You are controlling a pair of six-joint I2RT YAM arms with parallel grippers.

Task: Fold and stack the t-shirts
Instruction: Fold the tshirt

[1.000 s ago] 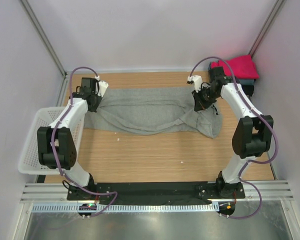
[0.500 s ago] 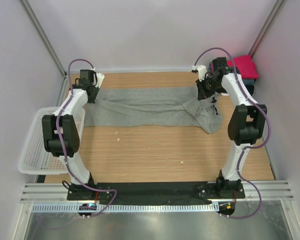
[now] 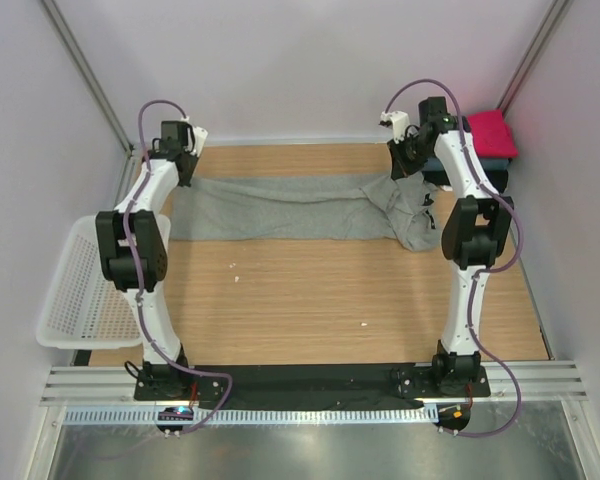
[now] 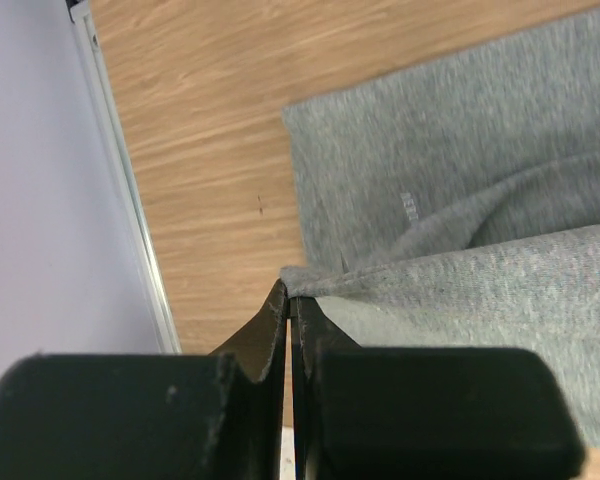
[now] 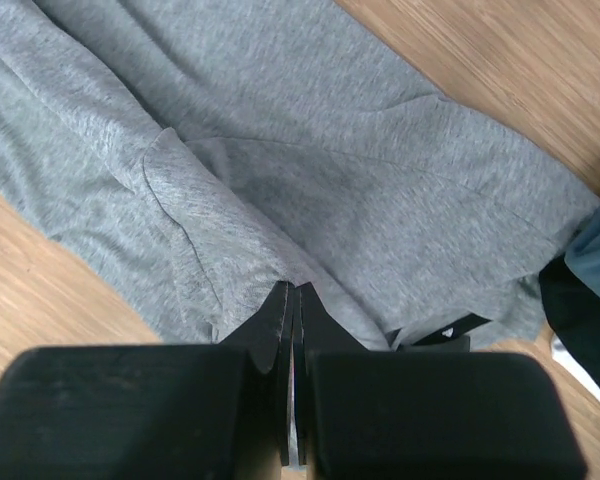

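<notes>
The heather-grey t-shirt [image 3: 290, 208] lies stretched across the far part of the wooden table, folded over lengthwise. My left gripper [image 3: 183, 172] is shut on its left corner; the left wrist view shows the cloth edge [image 4: 380, 280] pinched at the jaw tips of the left gripper [image 4: 289, 296]. My right gripper [image 3: 404, 168] is shut on the shirt's right end; the right wrist view shows grey fabric [image 5: 310, 190] pinched by the right gripper [image 5: 295, 290], with the dark inner collar [image 5: 450, 335] beside it. A magenta-red t-shirt [image 3: 492, 130] lies on a slate-blue one [image 3: 492, 160] at the far right corner.
A white plastic mesh basket [image 3: 85, 290] hangs off the table's left edge. Walls and metal rails close in the back, left and right. A dark cloth and the slate-blue cloth [image 5: 595, 290] show at the right edge of the right wrist view.
Both grippers have moved toward the back of the table, carrying the grey shirt's near layer back over it. The shirt has been pulled tighter and narrower.
</notes>
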